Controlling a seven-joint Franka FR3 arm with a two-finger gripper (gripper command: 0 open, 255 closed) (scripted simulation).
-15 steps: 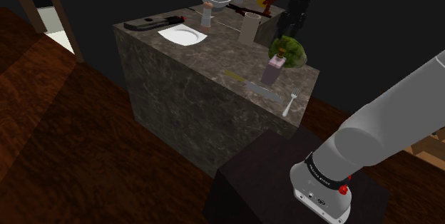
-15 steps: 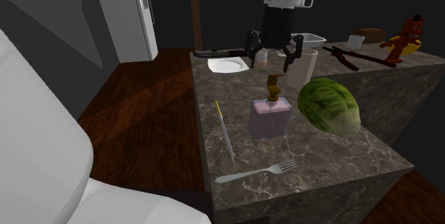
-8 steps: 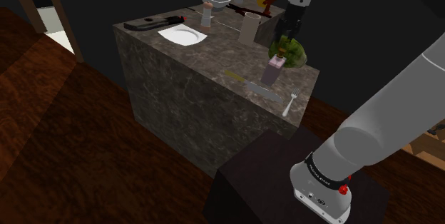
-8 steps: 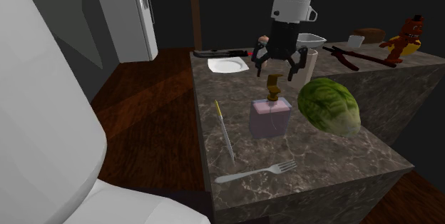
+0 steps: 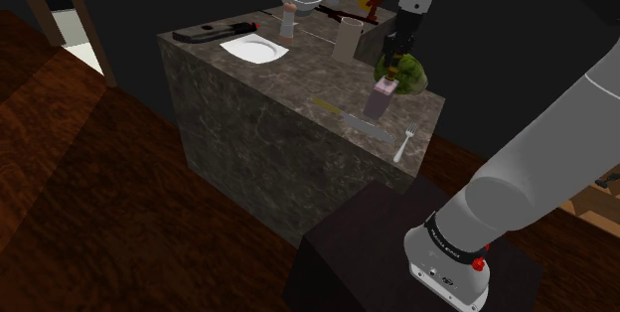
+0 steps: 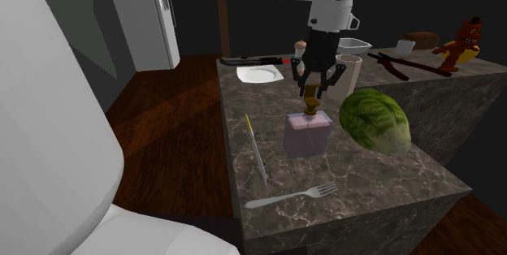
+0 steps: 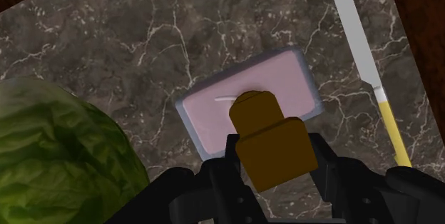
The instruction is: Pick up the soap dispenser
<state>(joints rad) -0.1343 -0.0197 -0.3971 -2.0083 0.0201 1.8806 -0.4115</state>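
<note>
Shoulder view: your black two-finger tool (image 5: 392, 65) hangs over the upright pale-pink rectangular soap dispenser with a brown pump (image 5: 380, 98), on the dark marbled stone table (image 5: 268, 111), just beside a green leafy cabbage (image 5: 417, 74).
Second exterior view: the tool's fingers straddle the pump.
Wrist view: the fingers stand apart either side of the pump head; you cannot tell whether they touch it.

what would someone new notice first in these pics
The black hand hangs right over the pinkish soap dispenser, its open fingers on either side of the brown pump, near the middle of the dark marble counter. Next comes the big green vegetable, just beside the dispenser on the second exterior view's right.
</note>
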